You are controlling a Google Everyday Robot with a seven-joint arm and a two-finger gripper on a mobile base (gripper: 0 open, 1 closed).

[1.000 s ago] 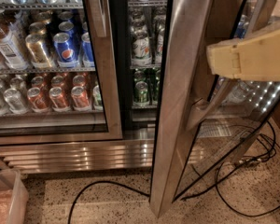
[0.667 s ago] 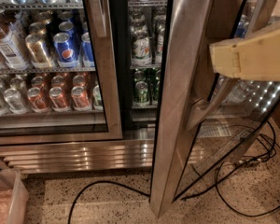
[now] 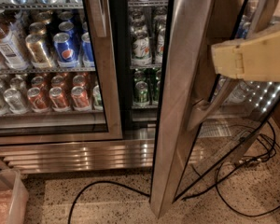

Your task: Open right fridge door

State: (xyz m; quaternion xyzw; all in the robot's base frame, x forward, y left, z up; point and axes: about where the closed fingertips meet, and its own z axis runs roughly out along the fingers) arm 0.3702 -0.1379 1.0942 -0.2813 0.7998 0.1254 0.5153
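— Speckled terrazzo floor near us, and the wide stainless-steel two-door drinks fridge fills the far side. Where's the door?
— The tall steel-framed glass right fridge door stands swung well out, edge toward us, can shelves exposed to its left.
— And the arm?
— Beige gripper at upper right, over the door's slanted steel handle bar, placed to pull, I'd say. Whether it's clamped, I cannot tell.
— Room to move?
— Open floor on the right, but black cables loop below the door's edge.
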